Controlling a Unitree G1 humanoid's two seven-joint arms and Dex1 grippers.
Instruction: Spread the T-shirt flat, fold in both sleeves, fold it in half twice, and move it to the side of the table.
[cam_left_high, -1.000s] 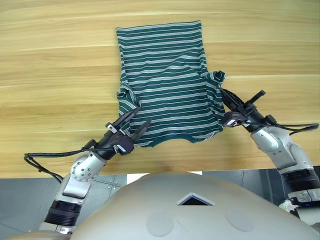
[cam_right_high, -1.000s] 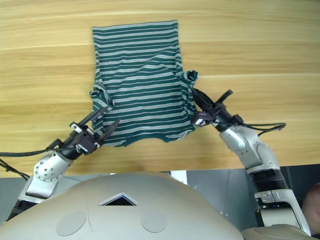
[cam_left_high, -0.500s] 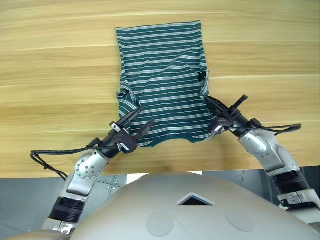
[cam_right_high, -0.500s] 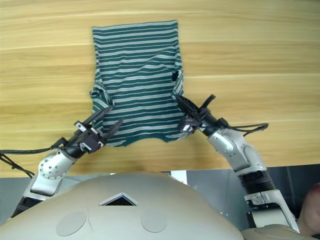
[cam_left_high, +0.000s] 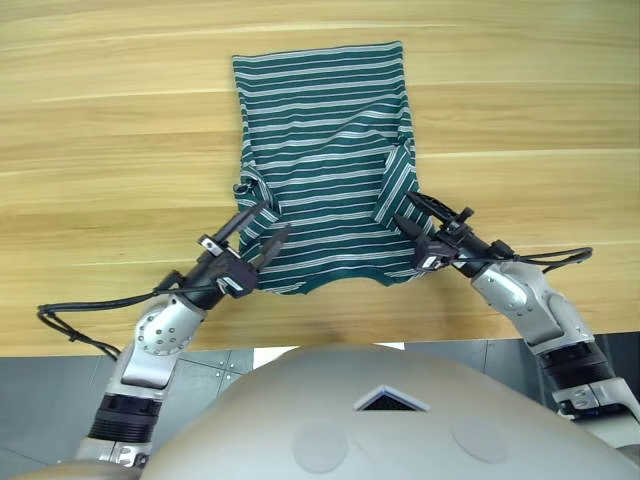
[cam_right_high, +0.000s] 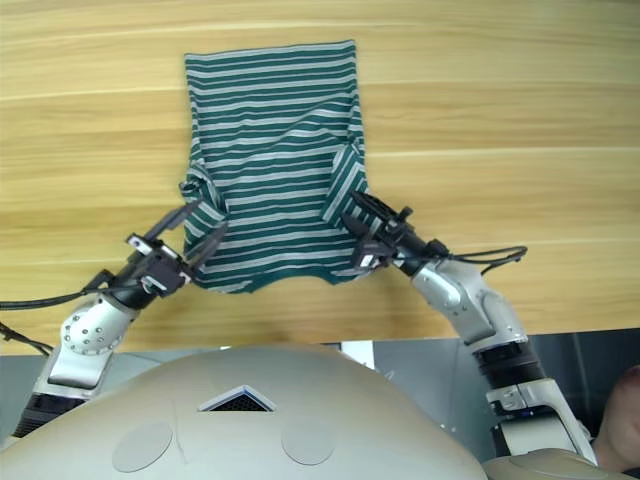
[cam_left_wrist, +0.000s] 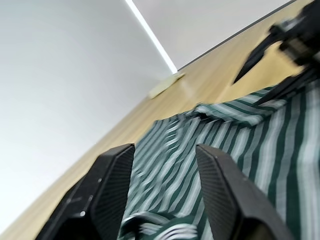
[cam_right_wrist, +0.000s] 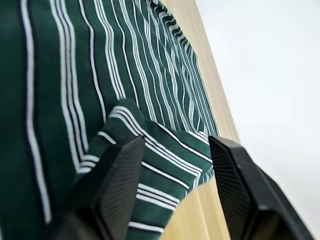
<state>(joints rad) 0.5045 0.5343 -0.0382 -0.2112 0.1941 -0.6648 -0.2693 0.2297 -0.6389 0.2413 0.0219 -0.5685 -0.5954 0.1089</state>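
Observation:
A dark green T-shirt (cam_left_high: 320, 130) with white stripes lies on the wooden table (cam_left_high: 100, 150), collar end toward me. Its right sleeve (cam_left_high: 396, 185) is folded inward and rests on the body of the shirt. The left sleeve (cam_left_high: 252, 192) is bunched at the shirt's left edge. My left gripper (cam_left_high: 275, 218) is open at that edge, just below the bunched sleeve, with striped cloth (cam_left_wrist: 260, 150) under its fingers (cam_left_wrist: 107, 195). My right gripper (cam_left_high: 405, 208) is open over the shirt's near right corner, beside the folded sleeve (cam_right_wrist: 150, 145).
Bare wood stretches far to the left and right of the shirt and behind it. The table's front edge (cam_left_high: 330, 335) runs just below the shirt's near hem. Black cables (cam_left_high: 90, 315) trail from both wrists out to the sides.
The right sleeve, which stuck out to the right, now lies folded in on the shirt. My right gripper moved left over the shirt. My left gripper shifted slightly left.

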